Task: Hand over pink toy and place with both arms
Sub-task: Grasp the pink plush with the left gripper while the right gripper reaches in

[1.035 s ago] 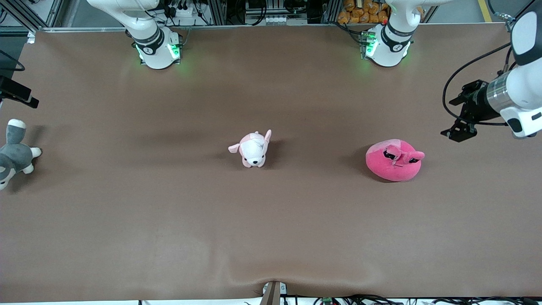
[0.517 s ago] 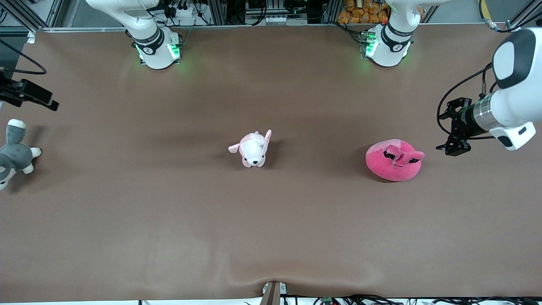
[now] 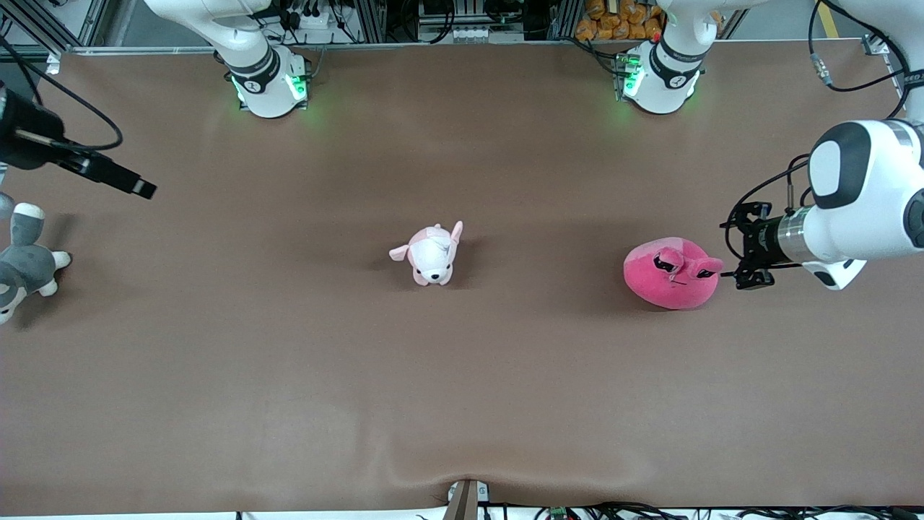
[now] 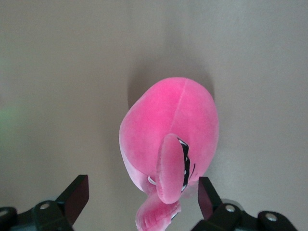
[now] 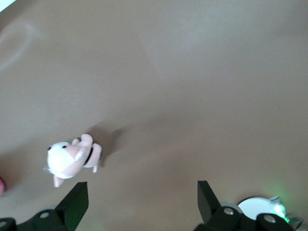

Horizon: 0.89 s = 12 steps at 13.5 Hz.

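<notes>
1. The pink toy [image 3: 673, 273] lies on the brown table [image 3: 462, 404] toward the left arm's end, not yet lifted.
2. The left gripper [image 3: 743, 247] hovers just beside it, fingers spread apart around it in the wrist view (nothing clamped).
3. The right gripper [image 5: 139, 202], fingers apart and empty, hangs over its own end near the grey plush [image 3: 25, 263].
4. Grasp, handover and placing all remain.
5. No containers show; a pale puppy plush [image 3: 432, 254] sits mid-table.

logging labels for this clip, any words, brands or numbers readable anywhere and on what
None can be read.
Black bands on the two arm bases: small white marks, too small to read.
Left arm's upper link, at the picture's edge: a few letters, too blurred to read.
Pink toy, small pale puppy plush, grey-and-white plush, brown table cover: no text.
Left gripper and right gripper: no markings in the wrist views.
</notes>
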{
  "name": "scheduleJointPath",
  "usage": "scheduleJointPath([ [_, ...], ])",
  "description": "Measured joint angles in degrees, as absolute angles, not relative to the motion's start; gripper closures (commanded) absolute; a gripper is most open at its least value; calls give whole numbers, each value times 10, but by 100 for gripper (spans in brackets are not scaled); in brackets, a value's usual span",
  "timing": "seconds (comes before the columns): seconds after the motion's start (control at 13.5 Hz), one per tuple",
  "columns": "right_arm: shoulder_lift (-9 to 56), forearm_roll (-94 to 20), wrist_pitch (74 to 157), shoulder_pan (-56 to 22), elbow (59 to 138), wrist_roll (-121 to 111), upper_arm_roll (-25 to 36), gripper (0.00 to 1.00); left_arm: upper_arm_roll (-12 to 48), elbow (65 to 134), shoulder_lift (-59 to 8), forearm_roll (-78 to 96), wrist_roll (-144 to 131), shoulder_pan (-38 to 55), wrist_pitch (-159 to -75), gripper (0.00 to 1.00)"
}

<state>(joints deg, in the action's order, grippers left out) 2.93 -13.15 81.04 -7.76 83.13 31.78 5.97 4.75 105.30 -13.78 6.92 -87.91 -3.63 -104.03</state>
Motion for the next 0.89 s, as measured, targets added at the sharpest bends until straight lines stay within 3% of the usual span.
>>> scheduleJointPath([
  [0.44,50,-179,817,-145,831,494,59,0,48,1055,-173,76,-879,-36,-1064,0],
  [0.59,58,-197,839,-164,831,567,59,0,48,1056,-184,86,-879,-36,-1066,10],
  [0.67,60,-203,855,-177,831,607,58,0,48,1056,-188,89,-879,-36,-1067,22],
  [0.89,69,-209,896,-224,831,737,58,0,49,1056,-191,90,-880,-36,-1068,76],
])
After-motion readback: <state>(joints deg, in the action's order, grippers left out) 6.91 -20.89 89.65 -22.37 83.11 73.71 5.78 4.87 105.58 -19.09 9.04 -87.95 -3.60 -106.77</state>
